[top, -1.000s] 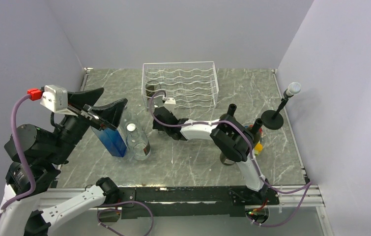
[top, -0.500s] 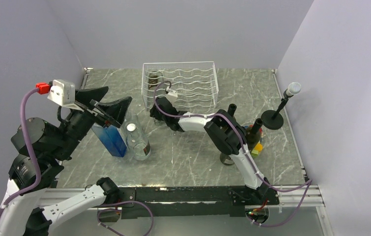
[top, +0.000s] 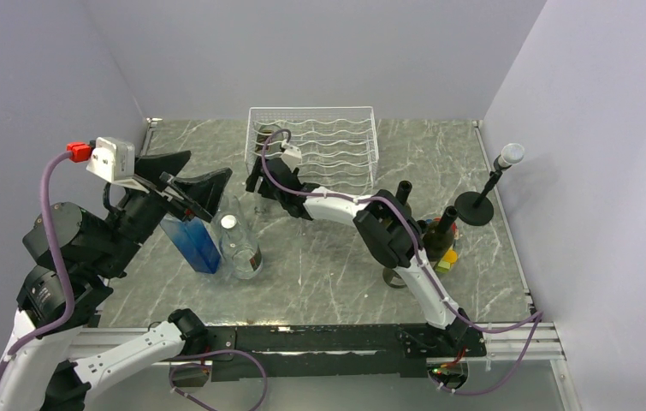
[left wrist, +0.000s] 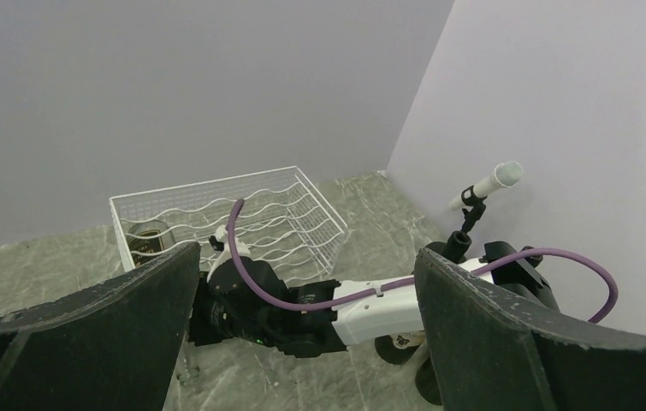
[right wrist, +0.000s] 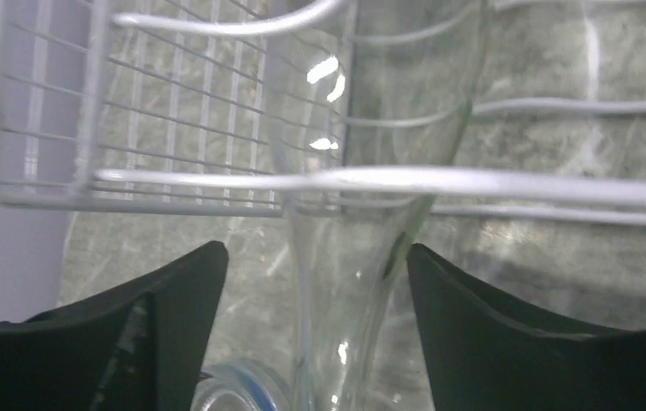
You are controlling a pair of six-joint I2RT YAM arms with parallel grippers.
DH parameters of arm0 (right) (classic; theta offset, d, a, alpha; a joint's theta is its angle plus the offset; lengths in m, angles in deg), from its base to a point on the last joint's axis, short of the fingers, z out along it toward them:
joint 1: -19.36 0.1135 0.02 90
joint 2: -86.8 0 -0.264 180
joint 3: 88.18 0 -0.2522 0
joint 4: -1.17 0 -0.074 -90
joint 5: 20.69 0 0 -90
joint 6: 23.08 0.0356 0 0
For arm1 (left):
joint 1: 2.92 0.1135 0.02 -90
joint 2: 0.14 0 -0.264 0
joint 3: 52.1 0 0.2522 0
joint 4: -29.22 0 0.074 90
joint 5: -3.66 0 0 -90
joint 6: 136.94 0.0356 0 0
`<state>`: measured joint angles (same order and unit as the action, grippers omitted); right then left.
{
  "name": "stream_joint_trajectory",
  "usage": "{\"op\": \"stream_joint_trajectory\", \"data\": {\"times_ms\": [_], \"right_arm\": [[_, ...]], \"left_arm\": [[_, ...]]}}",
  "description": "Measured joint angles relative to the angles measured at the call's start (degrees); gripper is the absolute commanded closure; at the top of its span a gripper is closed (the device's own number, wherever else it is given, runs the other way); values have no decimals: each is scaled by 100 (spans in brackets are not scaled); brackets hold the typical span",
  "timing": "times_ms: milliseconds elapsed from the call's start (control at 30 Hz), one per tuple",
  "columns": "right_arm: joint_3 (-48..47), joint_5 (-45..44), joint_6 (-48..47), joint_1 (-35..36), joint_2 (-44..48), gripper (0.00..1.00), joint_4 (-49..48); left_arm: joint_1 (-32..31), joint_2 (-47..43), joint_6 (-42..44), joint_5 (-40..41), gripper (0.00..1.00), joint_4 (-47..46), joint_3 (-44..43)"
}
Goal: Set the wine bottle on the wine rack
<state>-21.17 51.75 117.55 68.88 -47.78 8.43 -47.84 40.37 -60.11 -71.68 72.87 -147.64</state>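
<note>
The white wire wine rack (top: 328,144) stands at the back of the table. A clear glass wine bottle with a dark label (top: 265,137) lies in its leftmost cradle, neck pointing toward me. In the right wrist view the bottle's neck (right wrist: 362,257) runs between my right gripper's (right wrist: 315,253) open jaws, with a gap on each side, under the rack's front wire (right wrist: 473,181). From above, the right gripper (top: 257,175) sits at the rack's front left corner. My left gripper (top: 195,175) hangs open and empty high over the left side; it looks onto the rack (left wrist: 293,214) and the labelled bottle (left wrist: 148,241).
A blue bottle (top: 195,241) and a clear bottle (top: 240,248) stand under the left gripper. Two dark bottles (top: 444,224) and small coloured blocks (top: 449,255) stand by the right arm's elbow. A microphone on a round stand (top: 488,187) is at the right edge.
The right gripper has moved back and left to the rack's front, carrying the bottle into the left cradle, and its jaws have opened off the neck. The left arm shifted slightly right.
</note>
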Motion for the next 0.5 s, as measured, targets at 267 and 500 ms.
{"op": "stream_joint_trajectory", "data": {"times_ms": [267, 500], "right_arm": [[-109, -22, -87, -4, 37, 2, 76], [83, -35, -483, -2, 658, 0, 625]], "left_arm": [[0, -17, -11, 2, 1, 0, 0], [0, -101, -7, -2, 1, -7, 0]]}}
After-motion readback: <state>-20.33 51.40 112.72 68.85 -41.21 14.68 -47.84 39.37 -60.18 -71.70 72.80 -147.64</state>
